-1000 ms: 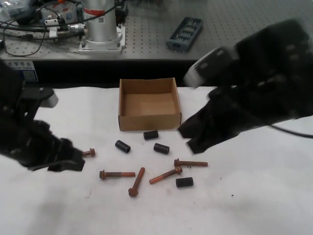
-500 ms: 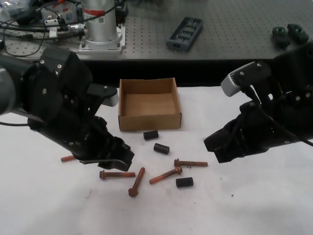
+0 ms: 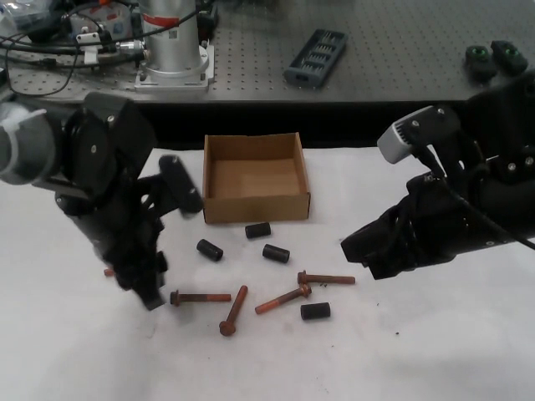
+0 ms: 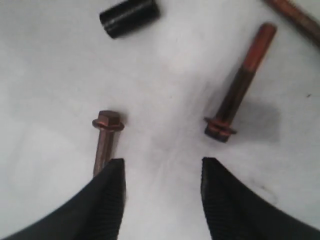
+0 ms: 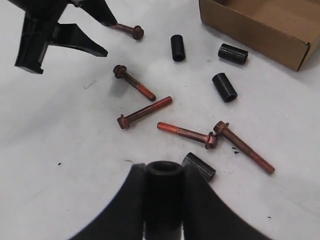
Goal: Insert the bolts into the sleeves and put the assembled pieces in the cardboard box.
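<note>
We note the cardboard box (image 3: 255, 209) open at upper centre of the high view, ready for assemblies. The right gripper (image 5: 164, 172), centre right, clamps a sleeve (image 5: 164, 187) bore-outward, presumably for insertion. The left gripper (image 4: 162, 172), spread and empty, is poised beside a bolt (image 4: 106, 134) at lower left. It has swung leftward, uncovering a loose sleeve (image 3: 210, 249).

Nothing here can be read from where I stand. The silver metal post (image 3: 171, 46) at the back, on the grey perforated worktop (image 3: 401, 58), carries a small pale sticker (image 3: 170, 34), but its print is too small to make out.
</note>
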You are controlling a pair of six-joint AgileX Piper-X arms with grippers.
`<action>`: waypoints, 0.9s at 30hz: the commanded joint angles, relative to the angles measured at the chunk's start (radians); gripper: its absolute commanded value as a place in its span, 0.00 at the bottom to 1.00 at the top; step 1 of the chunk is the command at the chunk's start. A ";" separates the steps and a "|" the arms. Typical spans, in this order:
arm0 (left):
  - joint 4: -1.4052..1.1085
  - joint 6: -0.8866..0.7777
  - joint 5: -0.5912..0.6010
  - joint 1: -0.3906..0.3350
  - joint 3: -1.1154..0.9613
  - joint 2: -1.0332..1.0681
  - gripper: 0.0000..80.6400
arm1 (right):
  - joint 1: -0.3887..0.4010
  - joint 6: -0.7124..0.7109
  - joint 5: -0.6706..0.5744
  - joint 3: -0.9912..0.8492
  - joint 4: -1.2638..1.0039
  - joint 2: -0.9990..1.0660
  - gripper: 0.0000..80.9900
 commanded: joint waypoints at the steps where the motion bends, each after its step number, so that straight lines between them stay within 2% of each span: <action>1: 0.013 0.209 -0.039 0.060 -0.031 0.074 0.43 | -0.004 -0.001 -0.032 -0.002 -0.004 -0.036 0.06; 9: 0.004 0.320 -0.087 0.084 -0.100 0.138 0.43 | -0.002 -0.006 -0.032 -0.002 0.016 -0.124 0.06; 24: 0.019 0.361 -0.078 0.085 -0.142 0.251 0.43 | -0.002 -0.036 -0.032 -0.002 0.108 -0.155 0.06; 27: 0.019 0.361 -0.036 0.085 -0.142 0.262 0.43 | -0.002 -0.041 -0.032 -0.002 0.120 -0.155 0.06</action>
